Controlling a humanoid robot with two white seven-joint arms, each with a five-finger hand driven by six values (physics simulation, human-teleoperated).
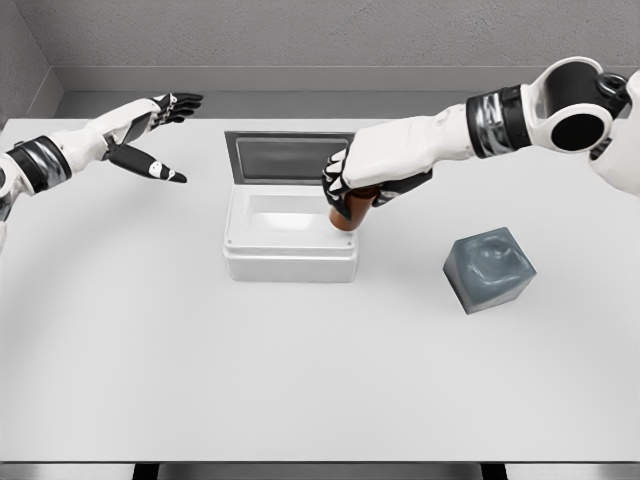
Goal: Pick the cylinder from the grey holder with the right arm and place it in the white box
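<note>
The right hand (352,190), at frame centre, is curled around one brown cylinder (350,215), holding it upright over the right end of the single white box (290,255), whose lid stands open. The left hand (150,135), upper left, hangs with fingers spread, holding nothing. One grey holder (488,270) sits right of the box. The white table (300,380) stands short of a grey wall (300,35).

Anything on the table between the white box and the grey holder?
No. In the head view, the stretch of table between the white box and the grey holder is bare; the right hand hangs over the box's right edge.
</note>
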